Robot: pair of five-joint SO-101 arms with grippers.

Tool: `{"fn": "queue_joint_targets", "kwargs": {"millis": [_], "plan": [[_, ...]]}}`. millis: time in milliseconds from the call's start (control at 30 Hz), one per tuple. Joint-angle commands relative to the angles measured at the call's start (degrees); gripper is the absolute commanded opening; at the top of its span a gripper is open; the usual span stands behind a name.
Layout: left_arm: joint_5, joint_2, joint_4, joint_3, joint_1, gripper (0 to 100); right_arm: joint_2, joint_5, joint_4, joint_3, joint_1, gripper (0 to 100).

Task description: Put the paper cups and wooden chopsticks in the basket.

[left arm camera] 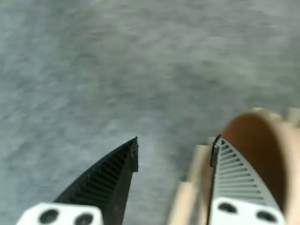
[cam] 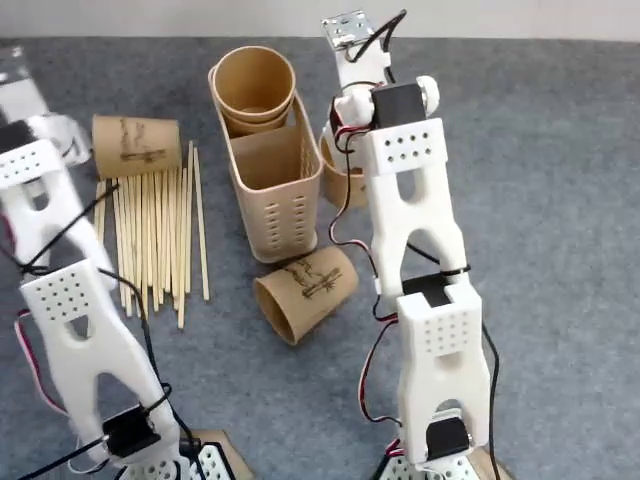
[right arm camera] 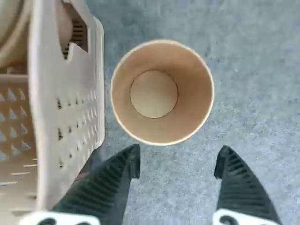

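Cups: a stack [cam: 253, 88] upright in one end of the basket [cam: 280, 215]; fallen cup [cam: 305, 292] on the table [cam: 560, 200] just beside the basket; side cup [cam: 135, 147] lying at the chopsticks' [cam: 155, 235] far ends; upright cup [right arm camera: 161, 91] just beside the basket wall.
Right gripper [right arm camera: 178, 164]: jaws spread, above the upright cup.
Left gripper [left arm camera: 176, 154]: jaws spread, one finger [left arm camera: 239, 173] at the side cup's mouth.

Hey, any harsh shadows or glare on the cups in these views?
High view: even light, just a soft shadow under the lying cup by the basket, no glare. Right wrist view: upright cup evenly lit inside. Left wrist view: another cup, shaded darker within.
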Motion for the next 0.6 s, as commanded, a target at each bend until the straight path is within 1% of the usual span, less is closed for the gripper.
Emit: {"fn": "queue_joint_targets", "kwargs": {"millis": [0, 133, 233, 400, 567], "plan": [[0.4, -2.0, 8.0, -10.9, 7.0, 27, -0.7, 0.5, 0.7, -0.9, 0.1, 26.0], [0.4, -2.1, 14.9, -18.5, 11.6, 27, -0.7, 0.5, 0.7, -0.9, 0.1, 26.0], [0.4, -2.1, 17.2, -22.0, 14.4, 27, -0.7, 0.5, 0.7, -0.9, 0.1, 26.0], [0.3, -2.1, 17.1, -22.2, 18.2, 27, -0.8, 0.5, 0.7, -0.9, 1.5, 26.0], [0.2, -2.2, 16.1, -22.6, 18.5, 27, -1.5, 0.5, 0.7, -1.0, 7.7, 26.0]]}}
